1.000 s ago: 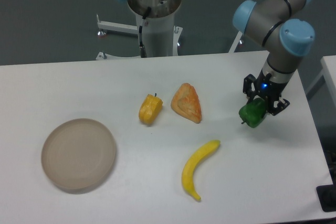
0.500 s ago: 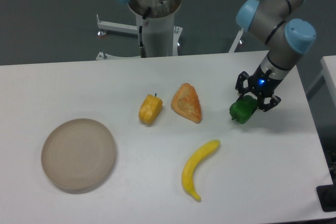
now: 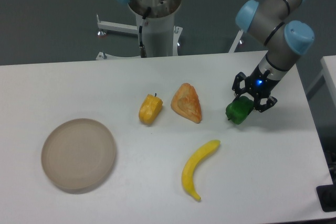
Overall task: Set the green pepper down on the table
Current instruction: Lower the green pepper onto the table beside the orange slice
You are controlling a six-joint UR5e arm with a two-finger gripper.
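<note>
The green pepper (image 3: 239, 111) is glossy bright green and sits in my gripper (image 3: 248, 104) at the right side of the white table (image 3: 157, 187). The black fingers (image 3: 238, 87) are shut on the pepper's upper right part. The pepper hangs low and to the left of the fingers, just over the tabletop; I cannot tell whether it touches the surface. It is to the right of the orange pastry.
An orange triangular pastry (image 3: 187, 103) and a yellow-orange pepper (image 3: 150, 108) lie mid-table. A yellow banana (image 3: 198, 168) lies in front of them. A round beige plate (image 3: 79, 153) is at the front left. The table's right edge is near the arm.
My gripper has moved left and a little toward the back with the green pepper in it. The other objects have not moved.
</note>
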